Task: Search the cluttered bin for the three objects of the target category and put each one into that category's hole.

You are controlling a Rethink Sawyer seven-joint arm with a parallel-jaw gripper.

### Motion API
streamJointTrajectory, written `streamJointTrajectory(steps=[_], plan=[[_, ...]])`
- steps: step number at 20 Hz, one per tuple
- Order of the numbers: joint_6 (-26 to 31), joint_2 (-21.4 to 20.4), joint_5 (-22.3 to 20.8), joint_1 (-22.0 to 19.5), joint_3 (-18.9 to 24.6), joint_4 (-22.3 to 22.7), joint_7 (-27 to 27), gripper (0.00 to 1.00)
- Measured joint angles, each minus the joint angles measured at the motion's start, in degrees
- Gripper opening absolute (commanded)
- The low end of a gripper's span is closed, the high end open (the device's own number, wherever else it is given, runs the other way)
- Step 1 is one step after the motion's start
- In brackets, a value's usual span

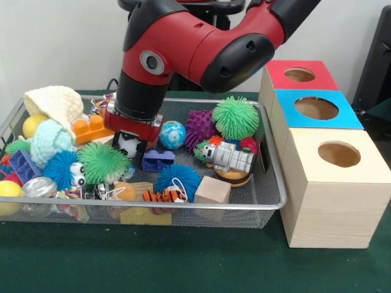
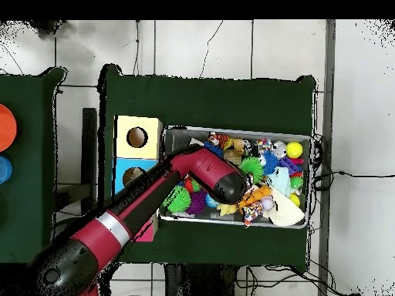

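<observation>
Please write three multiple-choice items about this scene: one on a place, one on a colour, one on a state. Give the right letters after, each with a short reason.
1. Where is the wooden cube in the bin?
A. at the front rim, as the front view shows it
B. under the white knit cloth
C. on top of the boxes

2. What colour is the top of the middle box?
A. red
B. blue
C. plain wood

3. Where is the tool now?
A. drawn back above the boxes
B. over the green cloth outside the bin
C. down among the toys in the bin

Answers:
1 A: the cube lies against the front wire rim.
2 B: its top is blue, between the red box and the wood box.
3 C: the tool sits low by the green spiky ball and the orange brick.
</observation>
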Motion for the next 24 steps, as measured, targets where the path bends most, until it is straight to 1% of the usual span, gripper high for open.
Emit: streamJointTrajectory(steps=[3,4,6,9,10,11,19,24], plan=[[0.06,0.05,-0.41,1.44,-0.63,1.04,0.00,0.00],[0.01,0.12,-1.13,3.04,-1.70,2.03,0.00,0.00],[0.00,0.16,-1.72,4.27,-2.54,2.75,0.00,0.00],[-0.54,0.24,-3.36,8.06,-5.37,4.69,0.04,0.00],[-0.60,0.24,-3.52,8.42,-5.63,4.88,0.04,0.00],[-0.94,0.25,-4.06,10.01,-6.87,5.79,0.05,0.00],[-1.63,0.28,-5.52,12.86,-10.06,8.04,0.45,0.00],[-2.10,0.27,-5.74,13.01,-10.90,9.28,0.62,0.00]])
